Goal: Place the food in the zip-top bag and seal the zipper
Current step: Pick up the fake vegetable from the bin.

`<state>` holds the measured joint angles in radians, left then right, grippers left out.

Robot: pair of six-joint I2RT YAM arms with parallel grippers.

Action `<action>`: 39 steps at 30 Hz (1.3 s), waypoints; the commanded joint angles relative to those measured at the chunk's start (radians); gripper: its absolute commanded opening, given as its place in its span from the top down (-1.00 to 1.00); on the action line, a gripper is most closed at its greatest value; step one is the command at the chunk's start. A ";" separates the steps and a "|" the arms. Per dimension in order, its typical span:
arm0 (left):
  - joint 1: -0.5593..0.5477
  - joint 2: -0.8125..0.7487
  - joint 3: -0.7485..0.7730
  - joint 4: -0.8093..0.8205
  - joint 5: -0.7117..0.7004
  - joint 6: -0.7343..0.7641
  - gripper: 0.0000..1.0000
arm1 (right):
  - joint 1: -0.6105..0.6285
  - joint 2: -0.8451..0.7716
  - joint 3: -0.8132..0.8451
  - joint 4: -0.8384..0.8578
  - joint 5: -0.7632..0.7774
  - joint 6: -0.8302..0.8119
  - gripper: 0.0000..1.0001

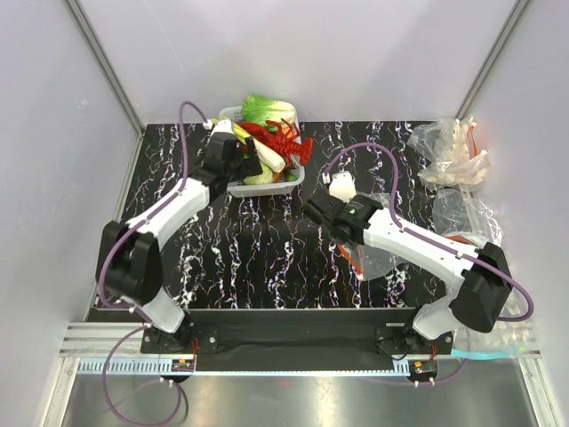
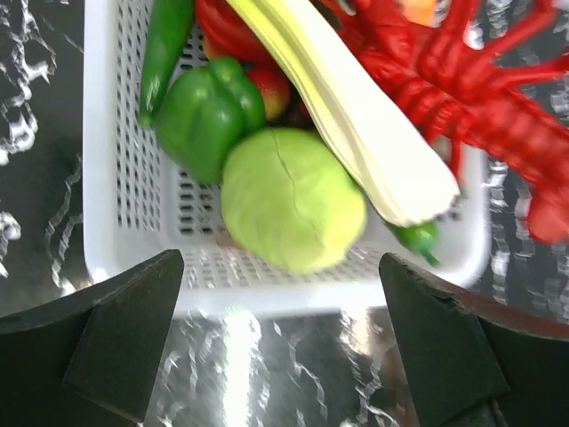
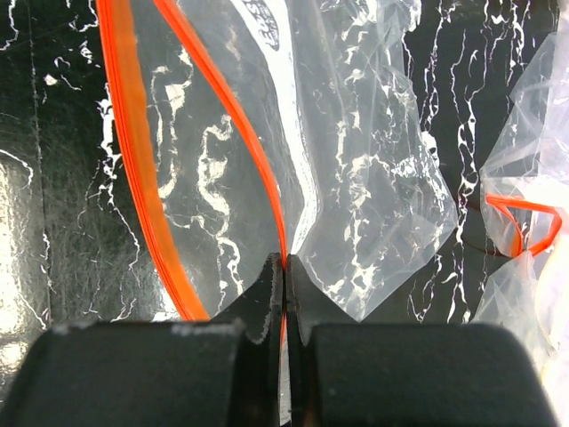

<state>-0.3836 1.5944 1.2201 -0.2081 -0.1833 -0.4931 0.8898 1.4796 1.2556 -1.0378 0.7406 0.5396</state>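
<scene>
The food lies in a white basket (image 1: 233, 188) at the back of the table. In the left wrist view the pale green cabbage (image 2: 293, 200) rests at the middle of its near side and the red lobster (image 2: 462, 80) sprawls over its right side. My left gripper (image 2: 280, 271) hangs open just in front of the basket rim (image 2: 98, 133), holding nothing and facing the cabbage. The zip-top bag (image 3: 373, 169) lies on the right half of the table (image 1: 391, 253). Its mouth gapes, with the two orange strips of the zipper (image 3: 133, 151) apart. My right gripper (image 3: 284, 264) is shut on the nearer strip.
A green pepper (image 2: 204, 116), a long white-stalked leek (image 2: 356, 116) and a leafy green (image 1: 267, 108) share the basket. A heap of crumpled clear bags (image 1: 449, 156) sits at the back right, and another bag with an orange strip (image 3: 524, 222) lies right of the held one.
</scene>
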 commanded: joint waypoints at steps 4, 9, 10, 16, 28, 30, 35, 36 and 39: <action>-0.001 0.211 0.244 -0.102 0.011 0.163 -0.98 | -0.015 -0.028 -0.004 0.064 -0.033 -0.040 1.00; -0.001 0.351 0.354 -0.204 0.008 0.172 -0.98 | -0.018 -0.021 -0.002 0.071 -0.047 -0.043 1.00; 0.000 0.364 0.363 -0.214 0.010 0.171 -0.98 | -0.018 -0.021 -0.002 0.071 -0.047 -0.044 1.00; 0.009 0.415 0.378 -0.226 0.071 0.137 -0.72 | -0.019 -0.015 -0.002 0.079 -0.056 -0.035 1.00; 0.052 0.086 0.173 -0.067 0.172 0.090 0.50 | -0.020 -0.036 0.004 0.058 -0.058 -0.017 1.00; 0.054 0.030 0.153 -0.048 0.179 0.080 0.51 | -0.020 -0.039 0.005 0.058 -0.058 -0.017 1.00; 0.055 -0.102 0.064 0.031 0.179 0.056 0.51 | -0.022 -0.045 0.005 0.065 -0.061 -0.015 1.00; 0.054 -0.120 0.049 0.041 0.179 0.051 0.51 | -0.020 -0.047 0.005 0.073 -0.069 -0.018 1.00; 0.055 -0.175 0.019 0.046 0.179 0.041 0.50 | -0.022 -0.042 0.011 0.085 -0.082 -0.029 1.00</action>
<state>-0.3290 1.4784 1.2621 -0.2489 -0.0269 -0.4282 0.8768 1.4689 1.2507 -0.9825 0.6819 0.5121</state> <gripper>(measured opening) 0.403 0.011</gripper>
